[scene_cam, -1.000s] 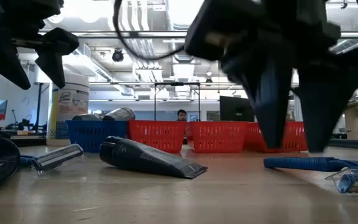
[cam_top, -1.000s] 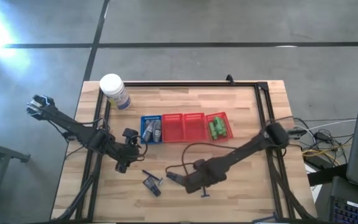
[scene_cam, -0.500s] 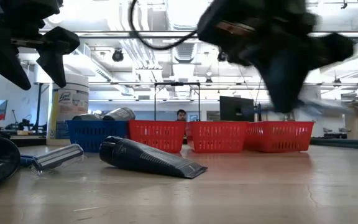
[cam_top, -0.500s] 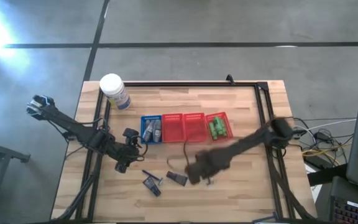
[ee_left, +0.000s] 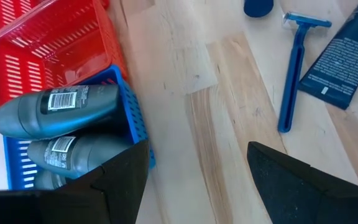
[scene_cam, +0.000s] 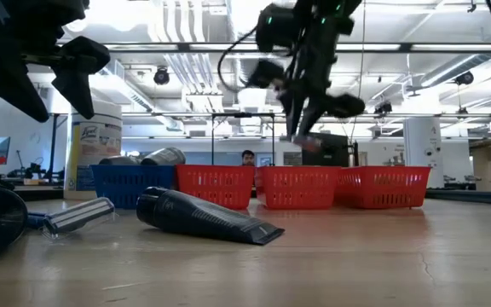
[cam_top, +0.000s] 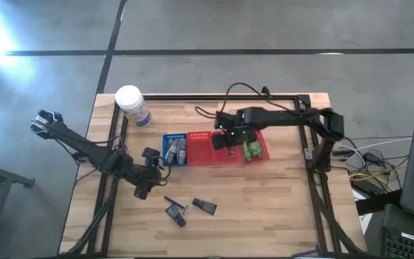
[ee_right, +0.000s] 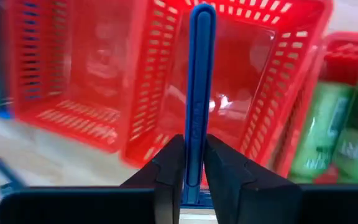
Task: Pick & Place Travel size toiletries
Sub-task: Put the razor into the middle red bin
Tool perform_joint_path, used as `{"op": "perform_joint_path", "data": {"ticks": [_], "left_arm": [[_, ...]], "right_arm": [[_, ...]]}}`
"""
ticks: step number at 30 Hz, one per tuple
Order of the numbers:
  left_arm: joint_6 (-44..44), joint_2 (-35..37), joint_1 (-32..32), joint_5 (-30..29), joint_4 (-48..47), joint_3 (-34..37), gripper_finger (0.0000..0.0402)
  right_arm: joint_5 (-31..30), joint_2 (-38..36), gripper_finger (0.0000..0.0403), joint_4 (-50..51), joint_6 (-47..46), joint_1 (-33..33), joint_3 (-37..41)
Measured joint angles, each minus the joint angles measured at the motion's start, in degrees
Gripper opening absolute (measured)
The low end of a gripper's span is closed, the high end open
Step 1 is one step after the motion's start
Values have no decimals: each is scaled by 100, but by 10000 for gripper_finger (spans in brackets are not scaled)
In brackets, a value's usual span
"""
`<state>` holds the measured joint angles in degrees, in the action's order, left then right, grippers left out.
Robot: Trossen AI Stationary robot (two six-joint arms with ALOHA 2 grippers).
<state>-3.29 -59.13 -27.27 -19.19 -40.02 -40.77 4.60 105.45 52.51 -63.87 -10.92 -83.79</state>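
Note:
My right gripper point(cam_top: 230, 142) hovers over the row of red baskets, shut on a thin blue razor point(ee_right: 201, 74). In the right wrist view the razor sits above the middle red basket point(ee_right: 253, 93), with green bottles point(ee_right: 325, 124) in the basket beside it. Grey tubes point(cam_top: 176, 150) lie in the blue basket. On the table near the near edge lie a second blue razor point(ee_left: 294, 74) and dark flat packets point(cam_top: 205, 207). My left gripper point(cam_top: 144, 185) hangs open next to the blue basket point(ee_left: 132, 124), touching nothing. My right gripper pinches the blue razor's handle point(ee_right: 196, 134) between its two fingers. The handle lies crosswise to the fingers. The razor is lifted clear of the table and hangs over the middle red basket.
A white-lidded jar point(cam_top: 131, 104) stands at the far left corner. A black frame rail point(cam_top: 214, 97) runs along the far edge and down both sides. Bare wood lies to the right of the packets point(cam_top: 279, 208). In the low view a packet point(scene_cam: 203, 217) lies in front of the baskets.
My right gripper, shut on the razor, has lifted it off the table near the near edge. It has swung up and toward the far edge, and now stands above the red baskets. The packets and the other razor have stayed where they lay.

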Motion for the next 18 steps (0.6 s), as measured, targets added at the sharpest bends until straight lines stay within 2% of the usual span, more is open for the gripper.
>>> {"op": "perform_joint_path", "data": {"ticks": [4, 10, 18], "left_arm": [[-258, 0, 0, 1, 12, 0, 275], [-240, 0, 0, 55, 15, 0, 275], [233, -198, 17, 1059, 247, 26, 275]], "right_arm": [[-46, 360, 89, -139, 163, -90, 18], [-255, 326, 150, -61, 480, -88, -146], [-599, -212, 224, 297, 521, 641, -194]]}}
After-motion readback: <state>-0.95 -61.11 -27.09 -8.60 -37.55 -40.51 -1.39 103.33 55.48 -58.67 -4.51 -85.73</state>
